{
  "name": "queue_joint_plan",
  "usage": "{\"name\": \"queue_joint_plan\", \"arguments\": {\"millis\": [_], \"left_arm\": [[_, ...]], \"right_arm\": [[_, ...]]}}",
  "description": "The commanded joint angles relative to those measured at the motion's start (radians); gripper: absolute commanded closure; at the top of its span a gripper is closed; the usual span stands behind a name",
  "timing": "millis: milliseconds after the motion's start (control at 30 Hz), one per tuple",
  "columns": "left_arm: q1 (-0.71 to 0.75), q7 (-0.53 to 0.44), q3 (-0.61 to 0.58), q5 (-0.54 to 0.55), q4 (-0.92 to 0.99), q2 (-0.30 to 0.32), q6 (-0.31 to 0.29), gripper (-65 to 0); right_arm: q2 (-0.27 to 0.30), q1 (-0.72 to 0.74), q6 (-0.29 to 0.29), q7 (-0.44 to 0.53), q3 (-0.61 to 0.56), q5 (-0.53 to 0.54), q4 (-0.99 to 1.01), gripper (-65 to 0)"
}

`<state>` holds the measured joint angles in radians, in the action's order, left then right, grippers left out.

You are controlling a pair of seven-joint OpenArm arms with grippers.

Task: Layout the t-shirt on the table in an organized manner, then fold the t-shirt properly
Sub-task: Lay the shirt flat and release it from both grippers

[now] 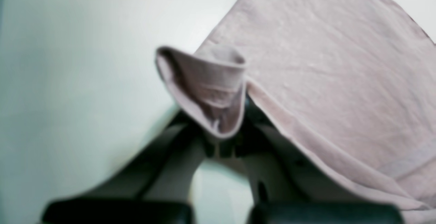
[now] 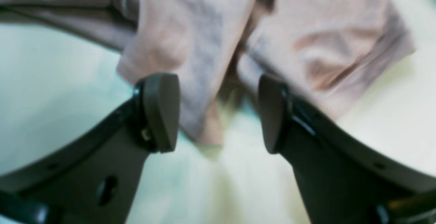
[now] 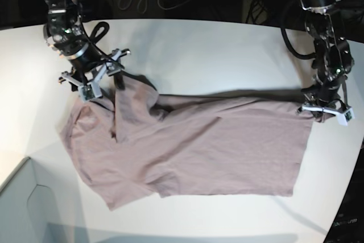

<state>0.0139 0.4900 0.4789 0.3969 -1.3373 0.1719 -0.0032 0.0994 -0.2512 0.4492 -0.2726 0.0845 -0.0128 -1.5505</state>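
The left end effector (image 1: 221, 142) pinches the t-shirt (image 3: 193, 152) hem; the right end effector (image 2: 218, 115) gapes above a sleeve.

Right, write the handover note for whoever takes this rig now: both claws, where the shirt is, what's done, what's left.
Left claw: shut on a corner of the t-shirt, the pinched cloth bunched up above its tips, at the hem end.
Right claw: open, with the sleeve end of the cloth sagging between the pads but not clamped.
The shirt lies lengthwise across the table, mostly spread. The sleeve end by the right claw is rumpled and folded over itself.
Done: rough spreading.
Left: flatten the sleeve end and shoulders, smooth the wrinkles, then all of the folding.
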Motion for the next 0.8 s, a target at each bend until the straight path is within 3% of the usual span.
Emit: {"name": "queue_joint_plan", "arguments": {"millis": [0, 400, 467, 500, 567, 600, 767], "left_arm": [[-0.013, -0.023, 0.007, 0.003, -0.021, 0.015, -0.002, 0.0], [-0.002, -0.023, 0.01, 0.003, -0.021, 0.015, -0.002, 0.0], [-0.002, -0.023, 0.01, 0.003, -0.02, 0.015, -0.002, 0.0], [-0.002, -0.023, 0.01, 0.003, -0.018, 0.015, -0.002, 0.0], [0.004, -0.023, 0.01, 0.003, -0.02, 0.013, -0.002, 0.0], [0.014, -0.023, 0.01, 0.004, -0.021, 0.013, -0.002, 0.0], [0.064, -0.024, 0.011, 0.086, -0.09, 0.015, -0.002, 0.0]], "right_arm": [[0.001, 0.006, 0.003, 0.022, 0.002, 0.012, 0.0, -37.0], [-0.036, 0.053, 0.003, 0.023, -0.012, 0.014, 0.155, -36.4], [-0.03, 0.068, 0.003, 0.023, -0.012, 0.014, 0.183, -29.6], [-0.028, 0.066, 0.003, 0.026, -0.012, 0.014, 0.183, -23.4], [-0.028, 0.051, 0.003, 0.026, -0.002, 0.014, 0.146, -4.6], [-0.028, 0.031, 0.003, 0.023, 0.008, 0.014, 0.118, 0.0], [-0.034, -0.115, 0.003, 0.031, 0.074, 0.014, -0.084, 0.0]]}}
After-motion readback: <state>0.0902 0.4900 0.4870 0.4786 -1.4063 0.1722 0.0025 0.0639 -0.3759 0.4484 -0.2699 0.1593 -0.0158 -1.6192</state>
